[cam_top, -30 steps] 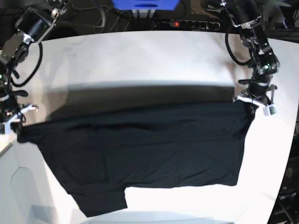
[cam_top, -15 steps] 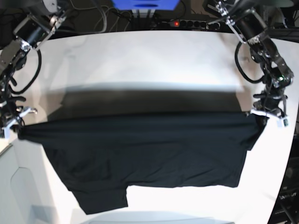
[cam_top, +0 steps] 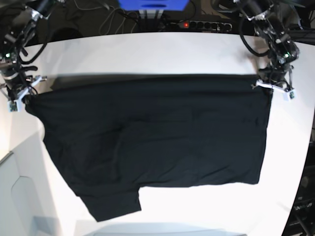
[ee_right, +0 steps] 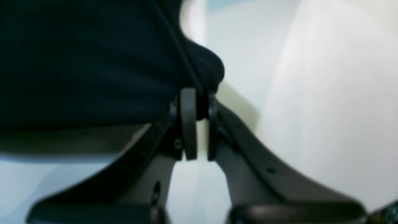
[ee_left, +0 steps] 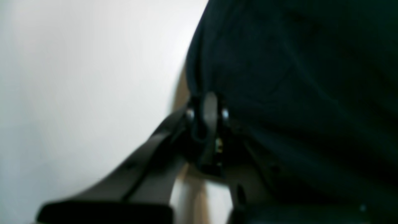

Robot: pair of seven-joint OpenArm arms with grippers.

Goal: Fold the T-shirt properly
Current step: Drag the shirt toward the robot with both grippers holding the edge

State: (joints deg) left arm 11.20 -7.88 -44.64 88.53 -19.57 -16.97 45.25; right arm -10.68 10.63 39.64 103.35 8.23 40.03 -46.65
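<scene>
On the white tabletop the black T-shirt lies spread out, plain side up, and it covers most of the surface. Its far edge is stretched straight between the two hands. The left hand is closed on one far corner of the cloth, and the right hand is closed on the other. No print, label or writing can be read on the fabric.
</scene>
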